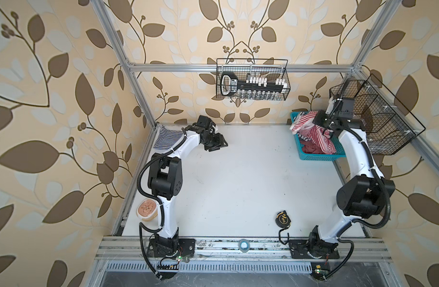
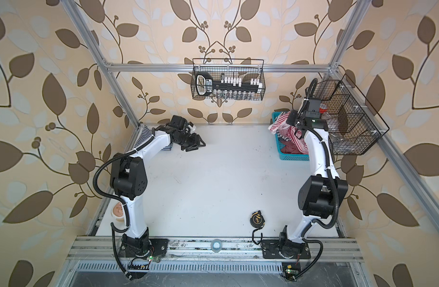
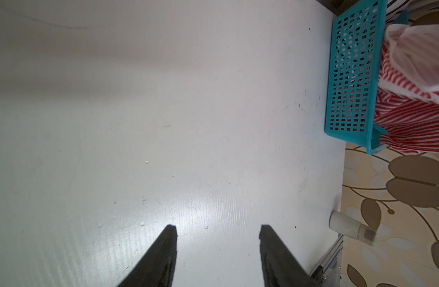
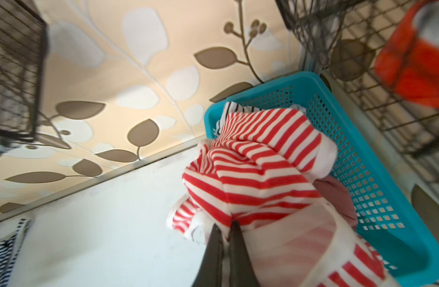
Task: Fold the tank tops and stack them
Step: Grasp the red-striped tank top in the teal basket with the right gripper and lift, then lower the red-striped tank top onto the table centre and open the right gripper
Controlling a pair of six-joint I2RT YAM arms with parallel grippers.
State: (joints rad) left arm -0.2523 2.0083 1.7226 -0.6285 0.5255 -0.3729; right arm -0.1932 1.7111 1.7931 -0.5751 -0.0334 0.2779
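Right end effector [image 4: 226,223], pinching red-striped top [image 4: 250,174]

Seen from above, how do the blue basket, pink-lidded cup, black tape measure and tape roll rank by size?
In a top view:
1. Basket, clearly largest.
2-3. Cup and tape measure look about alike. The arm hides part of the cup, so I won't rank them.
4. Tape roll, smallest.

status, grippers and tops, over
Right gripper shut on red top at the basket. Left gripper open, empty, over table. Navy top at far left corner. Tape measure at front, not in the way.
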